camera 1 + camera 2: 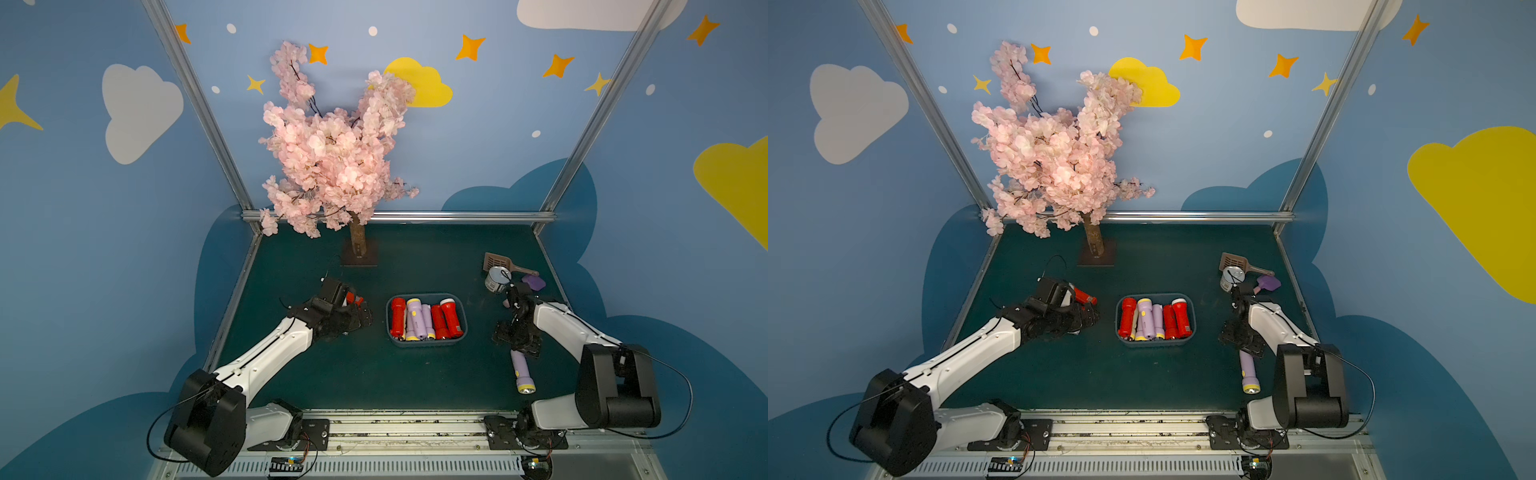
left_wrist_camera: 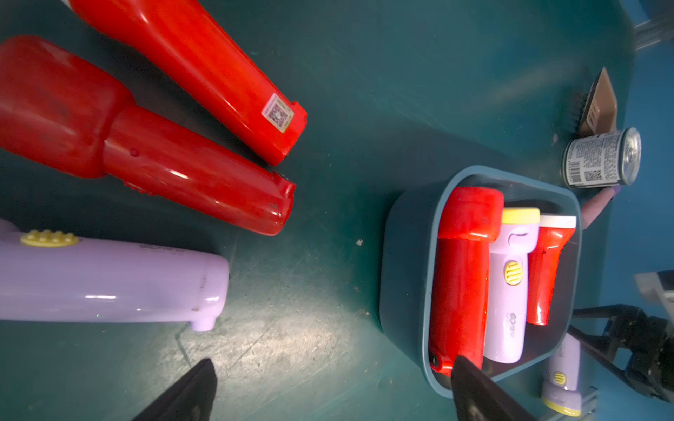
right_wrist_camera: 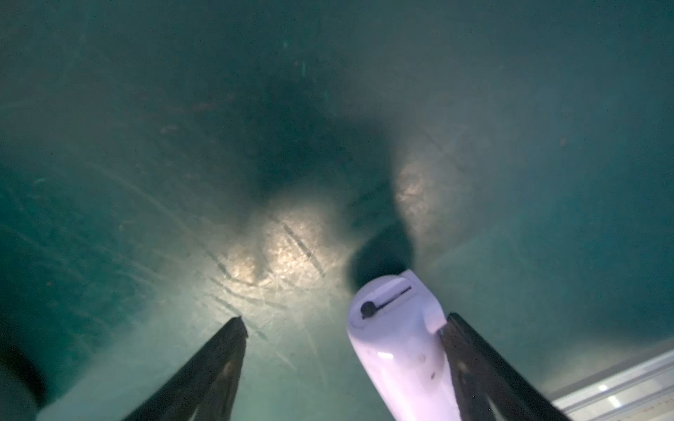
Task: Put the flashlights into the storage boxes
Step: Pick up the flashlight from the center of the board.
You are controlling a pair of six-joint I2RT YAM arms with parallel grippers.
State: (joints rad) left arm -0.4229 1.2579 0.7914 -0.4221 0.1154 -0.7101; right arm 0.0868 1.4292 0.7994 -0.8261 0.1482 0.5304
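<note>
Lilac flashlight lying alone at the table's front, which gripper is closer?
Right. The right gripper straddles the tail of the lilac flashlight, jaws open; the left gripper is far off, beyond the storage box.

Table top (image 2: 328, 91): dark green, matt; scuffed and scratched, worn patches catch the light.
Red flashlights (image 2: 189, 175): hard plastic, high gloss, smooth; one w/ paper sticker (image 2: 279, 113).
Lilac flashlight (image 2: 109, 280): plastic, glossy, smooth; dark scuff marks nr tail end; yellow switch (image 2: 49, 238) ribbed.
Storage box (image 2: 401, 262): blue-grey plastic, matt to satin, smooth.
Can (image 2: 601, 158): metal, bright shiny end; printed label wrap.
Scoop (image 1: 494, 262): brown plastic, matt.
Tree blossom (image 1: 332, 158): looks like cloth, soft; trunk (image 1: 356, 241) rough, wood-like.
Frame rails (image 1: 457, 216): bare metal, satin.
Arm shells (image 1: 266, 357): white plastic, glossy; joint housings (image 1: 203, 424) black, matt.
</note>
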